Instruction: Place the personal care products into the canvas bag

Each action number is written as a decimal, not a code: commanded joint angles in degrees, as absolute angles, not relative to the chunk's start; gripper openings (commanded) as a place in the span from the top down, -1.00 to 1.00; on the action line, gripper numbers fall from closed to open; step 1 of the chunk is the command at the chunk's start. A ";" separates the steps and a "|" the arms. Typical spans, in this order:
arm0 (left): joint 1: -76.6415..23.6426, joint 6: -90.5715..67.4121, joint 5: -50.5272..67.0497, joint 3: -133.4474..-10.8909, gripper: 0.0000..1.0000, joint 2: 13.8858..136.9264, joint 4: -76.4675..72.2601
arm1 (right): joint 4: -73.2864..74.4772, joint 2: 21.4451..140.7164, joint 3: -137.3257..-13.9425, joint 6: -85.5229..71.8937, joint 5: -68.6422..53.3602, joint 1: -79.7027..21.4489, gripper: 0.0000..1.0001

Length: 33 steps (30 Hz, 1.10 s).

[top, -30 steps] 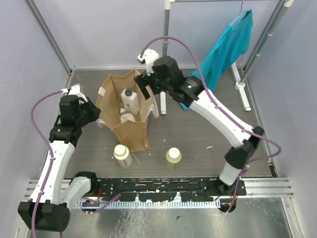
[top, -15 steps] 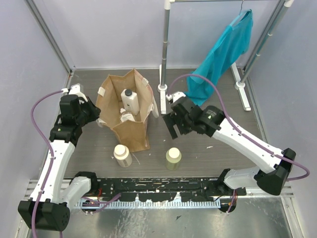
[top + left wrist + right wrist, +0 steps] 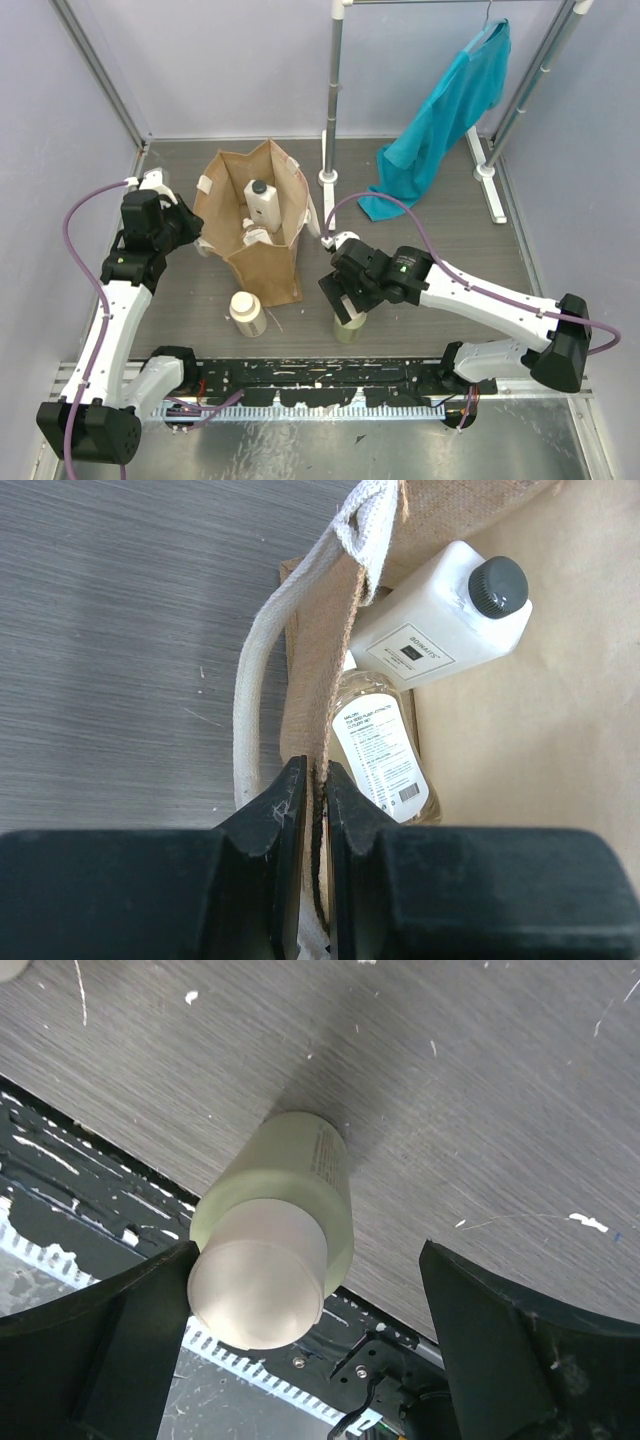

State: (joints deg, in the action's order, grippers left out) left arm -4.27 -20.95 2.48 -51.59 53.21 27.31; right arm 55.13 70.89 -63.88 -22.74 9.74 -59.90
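the right gripper (image 3: 343, 297) has left the mouth of the bag (image 3: 262, 268), where it hung 1 second ago, and has dropped near and right onto the green bottle (image 3: 290, 1210). its jaws are spread wide and released, 1 on each side of the bottle. the cap sits close to 1 finger, with open space to the other. that suggests the 3rd pickup is about to start. the white bottle (image 3: 445, 615) and the amber bottle (image 3: 385, 745) already lie inside the bag. the green bottle and the cream bottle (image 3: 247, 313) stand on the table (image 3: 440, 250), just near of the bag.

the left gripper (image 3: 310, 800) has not moved. it is clenched on the bag's left rim beside the strap (image 3: 255, 700), keeping the mouth open.

the green bottle stands close to the black rail (image 3: 330, 392) at the table's near edge, so room is tight there. the cream bottle is well apart to the left. the likely carry goes up and far-left, over the bag's near wall.
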 commanded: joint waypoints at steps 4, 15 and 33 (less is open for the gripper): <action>-4.14 -19.87 1.13 -52.13 0.61 52.85 26.62 | 52.05 71.90 -60.48 -22.41 6.29 -60.23 -0.95; -4.17 -20.04 1.14 -51.81 0.60 52.68 26.55 | 49.54 75.26 -57.58 -21.62 3.03 -60.51 -0.94; -4.13 -20.30 1.32 -50.82 0.60 53.27 25.97 | 50.15 77.27 -57.49 -20.90 3.11 -61.26 -0.13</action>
